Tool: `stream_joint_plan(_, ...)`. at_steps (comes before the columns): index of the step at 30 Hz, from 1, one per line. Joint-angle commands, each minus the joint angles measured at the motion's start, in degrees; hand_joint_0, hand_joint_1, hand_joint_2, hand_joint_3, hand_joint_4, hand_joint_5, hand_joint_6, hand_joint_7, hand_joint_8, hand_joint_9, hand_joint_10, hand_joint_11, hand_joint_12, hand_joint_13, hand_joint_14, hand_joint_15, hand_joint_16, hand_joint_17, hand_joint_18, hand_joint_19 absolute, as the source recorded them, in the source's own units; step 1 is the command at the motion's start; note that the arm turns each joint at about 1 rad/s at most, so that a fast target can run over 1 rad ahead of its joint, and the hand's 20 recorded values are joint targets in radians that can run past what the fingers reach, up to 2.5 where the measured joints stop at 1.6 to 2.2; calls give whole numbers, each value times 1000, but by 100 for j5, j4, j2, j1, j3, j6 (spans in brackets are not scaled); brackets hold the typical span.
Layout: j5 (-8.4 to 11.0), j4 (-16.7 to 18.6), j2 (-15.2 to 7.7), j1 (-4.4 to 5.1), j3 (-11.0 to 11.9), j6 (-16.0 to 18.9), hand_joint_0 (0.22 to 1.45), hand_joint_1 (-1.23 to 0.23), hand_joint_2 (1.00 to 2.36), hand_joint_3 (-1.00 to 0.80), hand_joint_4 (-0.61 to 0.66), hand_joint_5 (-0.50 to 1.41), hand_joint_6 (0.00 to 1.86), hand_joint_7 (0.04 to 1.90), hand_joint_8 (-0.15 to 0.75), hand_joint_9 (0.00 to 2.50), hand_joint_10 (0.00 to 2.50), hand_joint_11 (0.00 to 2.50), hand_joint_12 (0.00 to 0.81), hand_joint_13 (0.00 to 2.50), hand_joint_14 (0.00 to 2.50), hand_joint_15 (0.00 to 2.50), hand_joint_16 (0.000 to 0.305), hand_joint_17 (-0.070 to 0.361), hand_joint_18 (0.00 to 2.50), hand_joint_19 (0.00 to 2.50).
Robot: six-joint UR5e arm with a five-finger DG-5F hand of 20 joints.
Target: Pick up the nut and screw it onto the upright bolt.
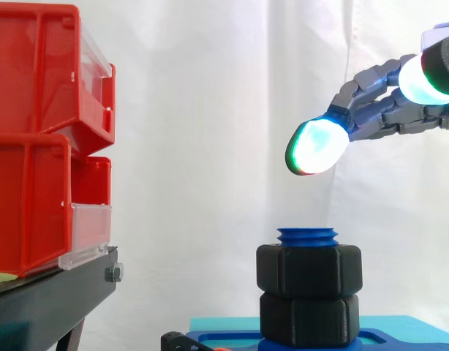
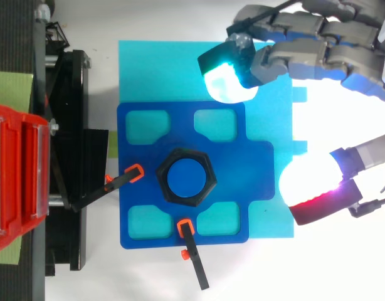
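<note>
A blue upright bolt stands on a blue fixture plate. Two black hex nuts sit stacked on it, the upper nut just below the bolt's threaded top and the lower nut at the base. From above, a black nut rings the blue bolt top. My hand hangs above and to the right of the bolt, apart from it. Its fingers are stretched out and spread, open, with nothing between them. One glowing pad hovers right of the plate.
Red bins are stacked on a black stand at the left. A cyan mat lies under the plate. Two black clamps with orange tips hold the plate at its left and front sides.
</note>
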Motion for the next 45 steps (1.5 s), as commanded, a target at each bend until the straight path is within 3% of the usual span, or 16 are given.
stream_joint_plan(1, 1, 0, 4, -1, -2, -4, 479, -322, 1000, -500, 89, -238, 501, 602, 202, 184, 0, 0, 354, 0, 0, 0, 43, 97, 0, 0)
stream_joint_plan(45, 1, 0, -4, -1, -2, -4, 477, -312, 1000, -500, 36, -238, 501, 621, 194, 92, 0, 0, 357, 0, 0, 0, 44, 99, 0, 0)
